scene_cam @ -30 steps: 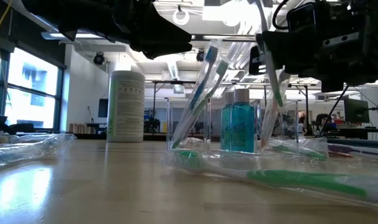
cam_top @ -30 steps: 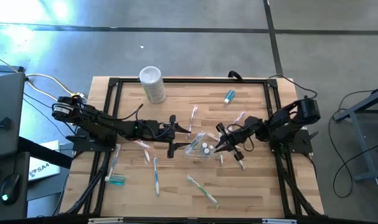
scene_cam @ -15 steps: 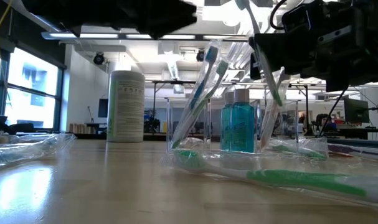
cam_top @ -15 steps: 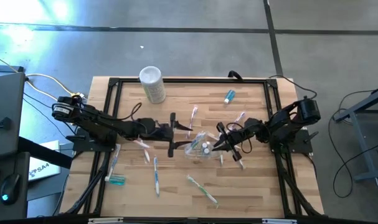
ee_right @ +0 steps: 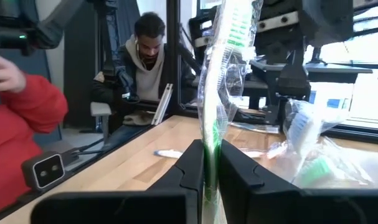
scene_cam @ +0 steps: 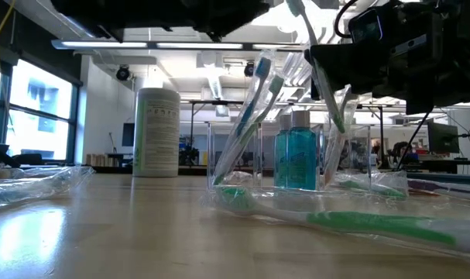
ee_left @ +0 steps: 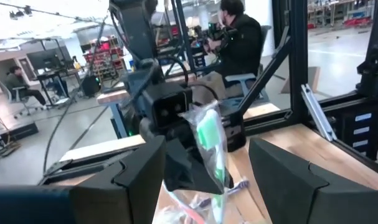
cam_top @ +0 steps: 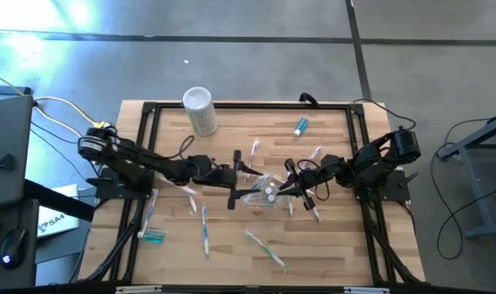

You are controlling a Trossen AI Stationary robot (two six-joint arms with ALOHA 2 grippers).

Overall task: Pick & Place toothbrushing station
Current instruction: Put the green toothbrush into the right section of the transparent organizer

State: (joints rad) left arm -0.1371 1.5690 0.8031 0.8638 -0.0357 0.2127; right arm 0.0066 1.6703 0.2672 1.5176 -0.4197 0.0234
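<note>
The right gripper [cam_top: 290, 184] is clenched on a green-handled toothbrush in a clear crinkly wrapper [ee_right: 221, 74], held upright just at the 3 o'clock side of the small clear plastic holder [cam_top: 264, 194] near the table's centre. In the low view that brush [scene_cam: 321, 74] hangs with its lower end overlapping the holder's right section; whether it is inside, in front or just behind I cannot tell. The holder already carries 2 teal toothpaste bottles [scene_cam: 296, 159] and several leaning brushes [scene_cam: 254, 108].

The left gripper [cam_top: 238, 178] stands released, its fingers [ee_left: 139, 180] partly open, at the holder's 9 o'clock side and holding nothing.

To seat the brush well, I judge the right arm should lower it straight down, keeping it vertical so the wrapper does not snag the holder's rim or knock the leaning brushes, and let go only once the tip rests on the holder's floor. The left claw is high above the holder, moving toward the brush in the right gripper.

More wrapped brushes lie loose around the wooden table [cam_top: 337, 245], including 1 green-handled brush [cam_top: 265, 248] toward 6 o'clock. A tall white cylinder [cam_top: 199, 109] stands toward 11 o'clock.
</note>
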